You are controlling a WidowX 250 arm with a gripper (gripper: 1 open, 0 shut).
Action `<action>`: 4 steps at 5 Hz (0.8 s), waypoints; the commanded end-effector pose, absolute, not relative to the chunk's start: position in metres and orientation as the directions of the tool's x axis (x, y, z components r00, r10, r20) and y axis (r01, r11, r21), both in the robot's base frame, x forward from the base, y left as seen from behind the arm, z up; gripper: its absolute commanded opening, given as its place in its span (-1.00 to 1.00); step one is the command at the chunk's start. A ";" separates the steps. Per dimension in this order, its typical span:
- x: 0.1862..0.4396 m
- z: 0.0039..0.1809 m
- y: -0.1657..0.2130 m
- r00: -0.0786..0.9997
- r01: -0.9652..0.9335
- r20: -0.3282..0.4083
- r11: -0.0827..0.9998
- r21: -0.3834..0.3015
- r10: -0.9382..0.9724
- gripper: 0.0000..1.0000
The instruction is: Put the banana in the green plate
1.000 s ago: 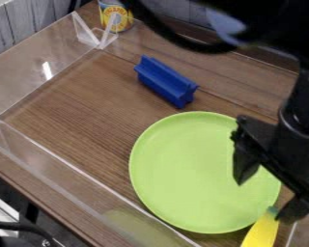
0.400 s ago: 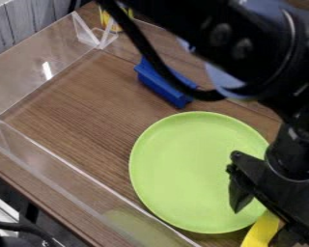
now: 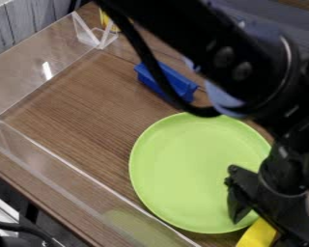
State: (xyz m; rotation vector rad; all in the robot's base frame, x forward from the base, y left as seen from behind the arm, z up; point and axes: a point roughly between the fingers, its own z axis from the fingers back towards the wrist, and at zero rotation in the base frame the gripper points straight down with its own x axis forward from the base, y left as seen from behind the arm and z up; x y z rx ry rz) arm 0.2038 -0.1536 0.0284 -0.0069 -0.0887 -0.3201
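gripper [image 3: 276, 214], black, spread wide, grasping nothing, low over the counter [image 3: 86, 116]. green plate [image 3: 196, 174], round, broad; risk: a finger over its rim could drag or tip it as the jaws close. banana [image 3: 257, 234], yellow, just beside the plate's rim, partly under the fingers; a glancing pinch could squirt it away.

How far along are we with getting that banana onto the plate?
Only the approach looks done: the black claw is down at the yellow plastic banana, beside the round lime-green plate. Whether it is gripped, I can't tell. Lifting and placing remain.
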 end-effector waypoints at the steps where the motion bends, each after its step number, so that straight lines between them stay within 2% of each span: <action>1: 0.209 0.030 -0.154 0.945 0.307 0.117 0.952 -0.005 -0.304 -1.00; 4: 0.208 0.035 -0.152 0.949 0.303 0.108 0.953 -0.032 -0.298 -1.00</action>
